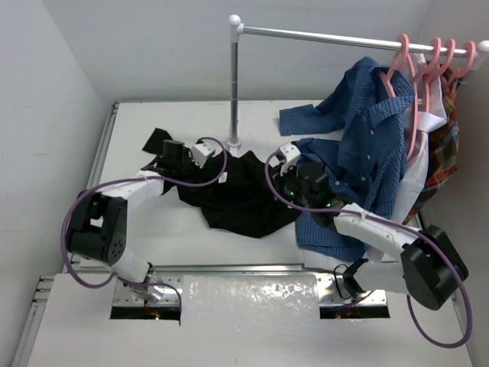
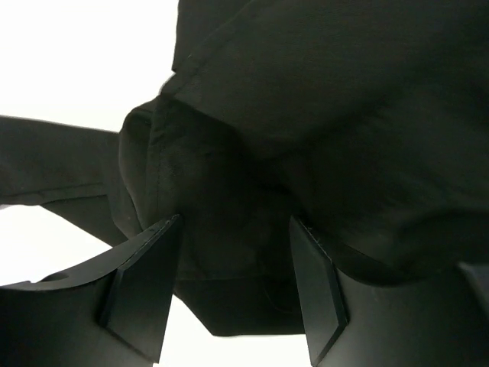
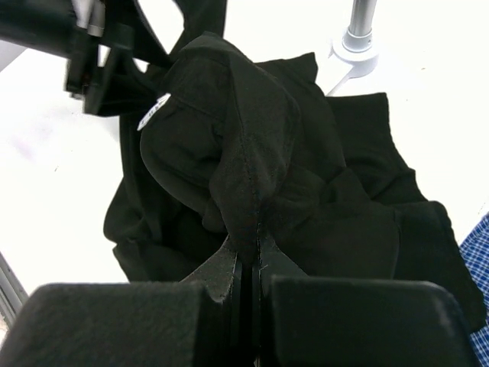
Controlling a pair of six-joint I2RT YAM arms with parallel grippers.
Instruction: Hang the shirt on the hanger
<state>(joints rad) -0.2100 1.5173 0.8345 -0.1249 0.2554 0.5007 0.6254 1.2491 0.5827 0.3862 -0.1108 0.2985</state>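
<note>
— What's there, biggest first?

— One white tabletop (image 1: 153, 222). One metal rail (image 1: 321, 32) stands on a single post over its far right side. One blue shirt (image 1: 367, 145) hangs at the rail's right end and spills down onto the tabletop. One black shirt (image 1: 237, 199) lies crumpled on the tabletop between the two arms, by the foot of the post, with its right edge beside the blue one. One plaid garment (image 1: 443, 153) hangs at the far right.

— And hangers?

— Four pink hangers (image 1: 413, 107), as far as I can count the hooks. All are up on the rail, well apart from the black shirt.

— The fingers?

— The right fingers (image 3: 216, 274) are clenched on a raised fold of the black shirt. The left fingers (image 2: 145, 294) stand spread, with black cloth lying in the gap.

— Any writing?

— One small white label (image 3: 155, 111) at the neck. Its print is too small to read.
</note>
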